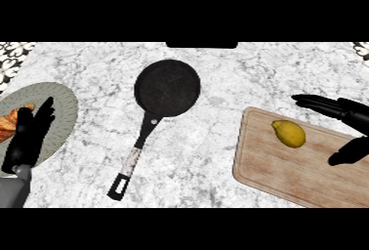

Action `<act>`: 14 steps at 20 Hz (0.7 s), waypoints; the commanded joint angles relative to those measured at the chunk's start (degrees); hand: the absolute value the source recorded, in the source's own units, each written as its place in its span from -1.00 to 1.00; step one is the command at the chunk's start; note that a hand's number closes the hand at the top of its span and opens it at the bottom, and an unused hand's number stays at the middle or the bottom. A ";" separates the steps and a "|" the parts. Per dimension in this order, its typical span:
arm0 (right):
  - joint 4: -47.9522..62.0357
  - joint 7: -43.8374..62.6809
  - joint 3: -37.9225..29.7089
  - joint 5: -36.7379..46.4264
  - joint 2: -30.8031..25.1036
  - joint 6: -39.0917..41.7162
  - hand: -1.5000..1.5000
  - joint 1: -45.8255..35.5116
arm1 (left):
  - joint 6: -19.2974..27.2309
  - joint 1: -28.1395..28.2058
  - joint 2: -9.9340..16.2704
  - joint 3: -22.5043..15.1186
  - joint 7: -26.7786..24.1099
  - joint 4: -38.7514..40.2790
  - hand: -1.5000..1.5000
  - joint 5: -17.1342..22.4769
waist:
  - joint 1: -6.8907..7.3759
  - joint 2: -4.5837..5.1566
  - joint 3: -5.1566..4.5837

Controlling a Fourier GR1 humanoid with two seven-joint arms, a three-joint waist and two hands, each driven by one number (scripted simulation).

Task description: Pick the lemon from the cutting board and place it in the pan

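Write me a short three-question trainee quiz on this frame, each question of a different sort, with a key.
1. True or false: the lemon already lies in the pan.
2. Multiple choice: the right robot hand is
A. curled round the lemon
B. open beside the lemon, not touching it
C. resting on the pan's handle
3. Fill in: the left robot hand shows over the ____ at the view's left.

Key:
1. False; it lies on the cutting board.
2. B
3. plate, which also holds a brown piece of food.
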 commanded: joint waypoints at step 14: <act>6.84 -8.36 4.24 3.66 4.23 2.36 -1.00 -2.60 | -0.33 1.08 -2.27 2.57 1.51 -1.70 0.00 -2.84 | -0.80 -0.22 -0.05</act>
